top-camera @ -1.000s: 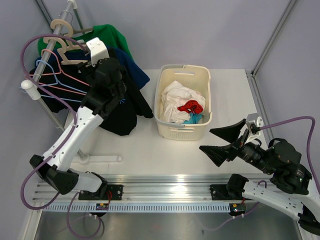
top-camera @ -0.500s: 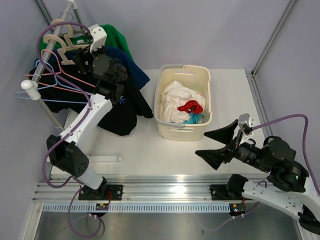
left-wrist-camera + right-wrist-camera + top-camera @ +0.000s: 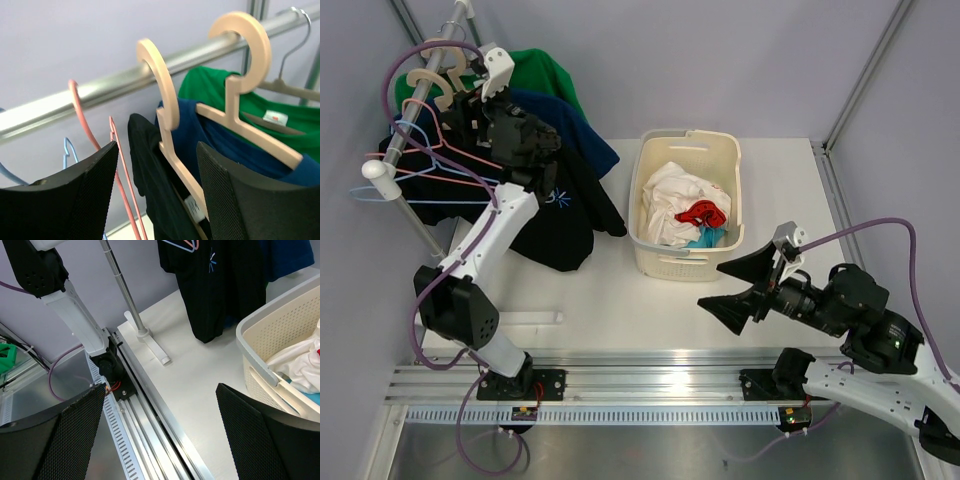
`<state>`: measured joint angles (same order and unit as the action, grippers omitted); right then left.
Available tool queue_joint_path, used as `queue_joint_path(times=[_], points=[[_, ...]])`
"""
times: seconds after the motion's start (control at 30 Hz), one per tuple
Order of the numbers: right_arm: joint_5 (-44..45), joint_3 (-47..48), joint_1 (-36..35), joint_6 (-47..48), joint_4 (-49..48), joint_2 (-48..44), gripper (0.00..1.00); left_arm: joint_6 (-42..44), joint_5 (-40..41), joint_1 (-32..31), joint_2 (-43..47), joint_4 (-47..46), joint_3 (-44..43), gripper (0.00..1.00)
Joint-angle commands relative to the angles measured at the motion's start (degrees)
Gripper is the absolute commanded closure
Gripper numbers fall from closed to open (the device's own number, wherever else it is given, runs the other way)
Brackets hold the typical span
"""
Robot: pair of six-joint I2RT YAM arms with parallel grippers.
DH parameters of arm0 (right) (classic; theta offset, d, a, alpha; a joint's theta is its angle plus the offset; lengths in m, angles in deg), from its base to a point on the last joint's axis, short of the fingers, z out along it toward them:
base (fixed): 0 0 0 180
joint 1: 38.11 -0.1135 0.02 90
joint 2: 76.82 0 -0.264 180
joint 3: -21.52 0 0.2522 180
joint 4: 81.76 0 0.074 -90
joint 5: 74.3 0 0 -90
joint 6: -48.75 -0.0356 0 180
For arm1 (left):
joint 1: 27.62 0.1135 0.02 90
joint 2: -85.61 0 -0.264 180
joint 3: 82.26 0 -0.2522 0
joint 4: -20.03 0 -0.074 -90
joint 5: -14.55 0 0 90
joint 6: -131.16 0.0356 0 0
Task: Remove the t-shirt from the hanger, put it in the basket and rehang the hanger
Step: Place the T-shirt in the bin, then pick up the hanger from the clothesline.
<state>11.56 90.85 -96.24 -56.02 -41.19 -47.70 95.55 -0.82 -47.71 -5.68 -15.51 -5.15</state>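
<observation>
We see shirts [image 3: 560,220] on hangers [image 3: 425,80] along the rail [image 3: 449,40] at the table's [image 3: 780,190] left; the basket [image 3: 688,140], holding clothes [image 3: 670,205], stands to their right.

On my screen a cream laundry basket [image 3: 685,262] sits on the white counter [image 3: 620,310], towards the back and middle. Inside I see a crumpled white garment [image 3: 665,205], a red piece [image 3: 704,213] lying on it, and a bit of teal cloth [image 3: 705,238] by the near wall. At the left a metal clothes rail [image 3: 100,92] slants away, capped by a white knob [image 3: 378,178]. A bare pink wire hanger [image 3: 82,112] and a blue one [image 3: 65,147] hang towards that end. The rack's white foot [image 3: 150,342] rests on the counter, near the aluminium track [image 3: 650,385] along the front edge.
</observation>
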Motion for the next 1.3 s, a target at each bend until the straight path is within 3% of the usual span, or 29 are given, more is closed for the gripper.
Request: queue_joint_path(times=[0.0,0.13,0.9,1.07,1.27], points=[[-0.78,0.85,-0.41,0.88,-1.93,1.20,0.01,-1.74,-1.33,1.20,-0.73,0.08,-4.22,0.35],[-1.13,1.03,-0.41,0.88,-1.67,1.46,0.01,-0.34,-2.47,1.64,-1.96,-1.42,-5.44,0.48],[-0.96,0.59,-0.41,0.97,-0.97,1.20,0.00,2.56,-4.14,5.86,-6.71,-4.58,-10.46,0.49],[-1.39,0.59,-0.41,1.05,-0.88,1.55,0.01,-1.04,-4.32,6.03,-6.62,-0.02,-11.60,0.56],[-1.92,0.50,-0.41,0.88,-0.97,1.02,0.00,0.36,-4.23,6.21,-8.03,-0.45,-13.97,0.67]])
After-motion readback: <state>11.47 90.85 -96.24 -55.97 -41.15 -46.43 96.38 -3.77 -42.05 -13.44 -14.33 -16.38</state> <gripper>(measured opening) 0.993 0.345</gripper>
